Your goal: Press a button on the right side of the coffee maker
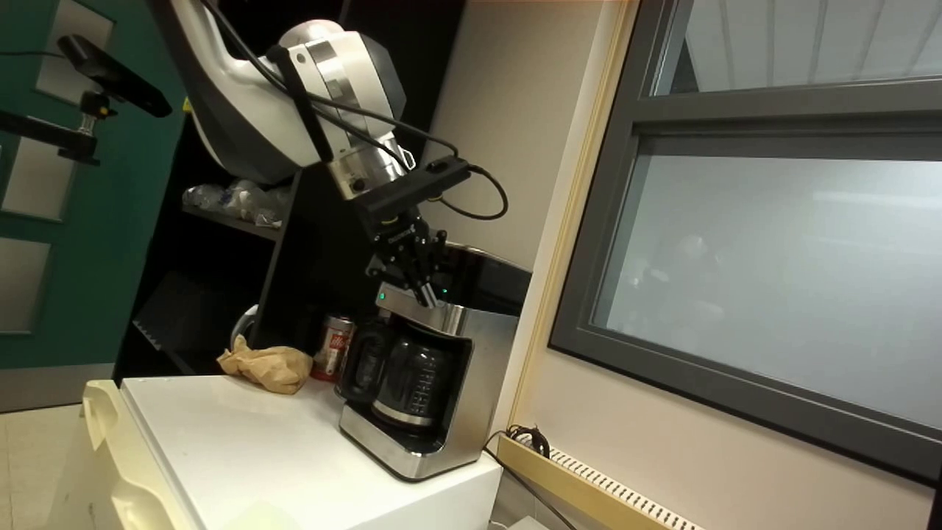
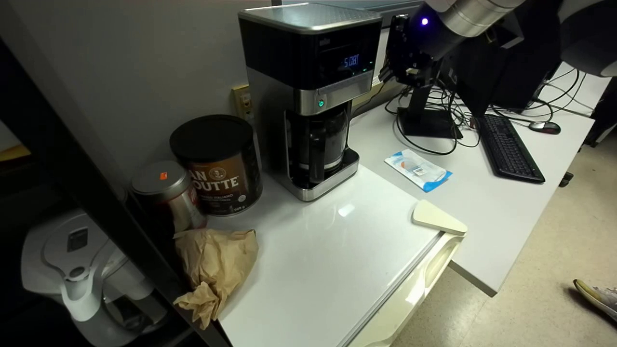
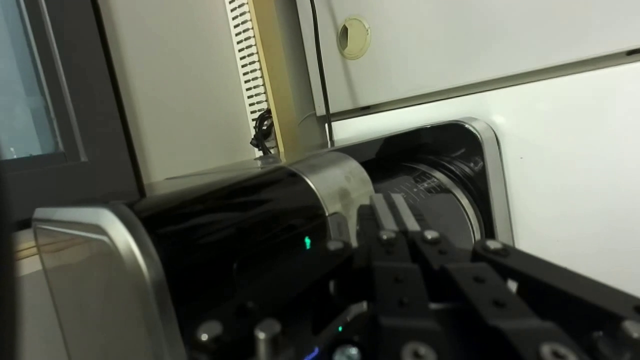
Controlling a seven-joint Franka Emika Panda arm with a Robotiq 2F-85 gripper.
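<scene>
with my gripper (image 3: 394, 212) pinched together and empty, i'd press the coffee maker (image 2: 308, 99) on its right side squarely and gently, though contact is unclear.

In the wrist view, the closed gripper (image 3: 393, 212) partly hides the coffee maker (image 3: 285, 205).

A canister (image 2: 221, 178) stands on the worktop (image 2: 318, 250) beside the coffee maker (image 2: 308, 96); the carafe (image 1: 414, 379) sits inside.
</scene>
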